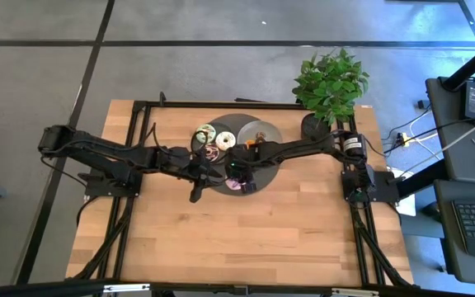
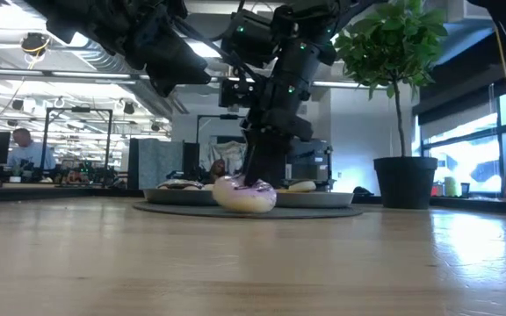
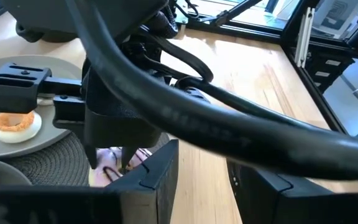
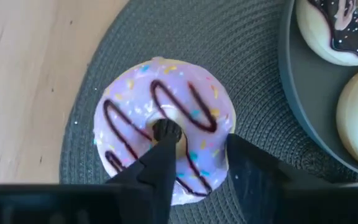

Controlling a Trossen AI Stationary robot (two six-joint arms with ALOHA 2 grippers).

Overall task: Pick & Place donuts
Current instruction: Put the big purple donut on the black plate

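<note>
Overhead, pink-glazed ring donut with dark squiggles [image 1: 236, 182] on round woven grey mat [image 1: 221, 186], near side, under right gripper [image 1: 239, 176]; bare wood table [image 1: 246, 235] nearer. Low: donut sits tilted. Right wrist: one finger [image 4: 166, 132] in donut hole, other outside ring, jaws slack. Left gripper [image 1: 196, 188] just left, partly spread, empty.

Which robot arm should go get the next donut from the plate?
Probably the right arm. Its gripper is open right over the pink donut on the mat, beside the plate holding more donuts. The left gripper hangs off the mat, farther from the plate.
</note>
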